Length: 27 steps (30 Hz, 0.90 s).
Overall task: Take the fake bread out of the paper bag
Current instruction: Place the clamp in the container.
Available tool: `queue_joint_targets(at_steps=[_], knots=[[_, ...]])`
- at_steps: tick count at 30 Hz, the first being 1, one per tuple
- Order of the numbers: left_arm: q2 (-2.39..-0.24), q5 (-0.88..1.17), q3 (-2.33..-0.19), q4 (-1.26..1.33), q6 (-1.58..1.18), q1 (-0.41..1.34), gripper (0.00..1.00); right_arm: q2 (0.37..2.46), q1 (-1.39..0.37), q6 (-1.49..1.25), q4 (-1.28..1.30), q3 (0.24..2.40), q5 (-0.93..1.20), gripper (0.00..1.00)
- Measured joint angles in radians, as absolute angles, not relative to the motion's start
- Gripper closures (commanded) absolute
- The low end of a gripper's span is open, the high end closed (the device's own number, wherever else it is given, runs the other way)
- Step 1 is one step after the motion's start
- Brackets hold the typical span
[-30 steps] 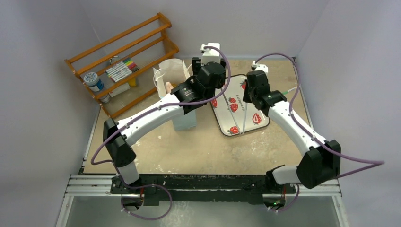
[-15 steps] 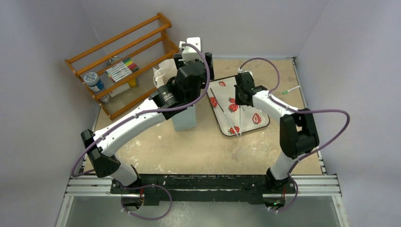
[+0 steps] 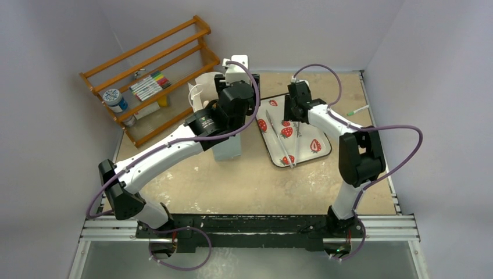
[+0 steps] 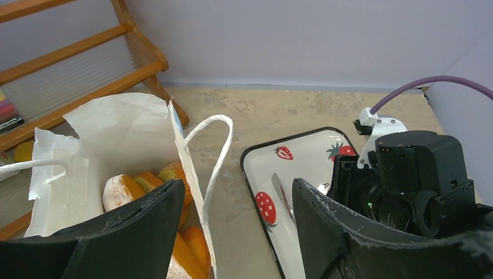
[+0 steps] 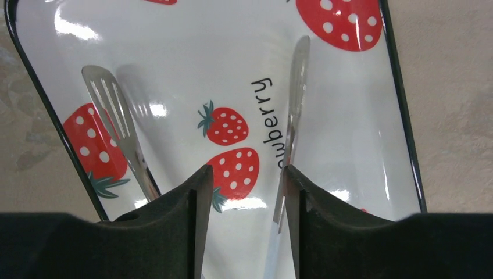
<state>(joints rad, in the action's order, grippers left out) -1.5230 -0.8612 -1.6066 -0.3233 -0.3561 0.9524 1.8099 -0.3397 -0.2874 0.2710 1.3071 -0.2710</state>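
The left end effector (image 4: 237, 186) has shifted back over the paper bag (image 4: 116, 131) at the frame's left, the fake bread (image 4: 125, 189) inside it, fingers apart. The right end effector (image 5: 241, 174), also apart, hovers above the tongs (image 5: 295, 99) on the tray (image 5: 360, 133).

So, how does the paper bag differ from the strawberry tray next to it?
The paper bag stands upright, while the strawberry tray lies flat. The bag is plain, pale blue outside and white inside; the tray is white with red strawberries and a dark rim. The bag holds the fake bread; the tray holds metal tongs. Both rest on the table, side by side.
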Motion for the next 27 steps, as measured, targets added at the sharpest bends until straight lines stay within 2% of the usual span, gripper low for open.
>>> queue_joint_targets(at_steps=[4,5,6,7,14,19,27], knots=[[-1.498,-0.868,-1.596,-0.328,-0.356,0.952,0.31,1.8,-0.339,-0.289,0.27,1.32,-0.29,0.46],[-1.49,-0.869,-1.594,-0.328,-0.356,0.952,0.3,1.79,-0.339,-0.289,0.269,1.32,-0.298,0.32],[-1.481,-0.87,-1.593,-0.328,-0.355,0.952,0.28,1.775,-0.339,-0.29,0.266,1.319,-0.303,0.14],[-1.472,-0.872,-1.593,-0.329,-0.354,0.952,0.26,1.753,-0.34,-0.293,0.255,1.317,-0.309,0.02],[-1.437,-0.865,-1.588,-0.312,-0.345,0.942,0.26,1.574,-0.338,-0.299,0.072,1.295,-0.318,0.0],[-1.427,-0.836,-1.576,-0.326,-0.355,0.901,0.22,1.576,-0.334,-0.315,0.033,1.306,-0.27,0.0],[-1.389,-0.789,-1.558,-0.406,-0.404,0.826,0.2,1.561,-0.345,-0.34,0.022,1.194,-0.244,0.0]])
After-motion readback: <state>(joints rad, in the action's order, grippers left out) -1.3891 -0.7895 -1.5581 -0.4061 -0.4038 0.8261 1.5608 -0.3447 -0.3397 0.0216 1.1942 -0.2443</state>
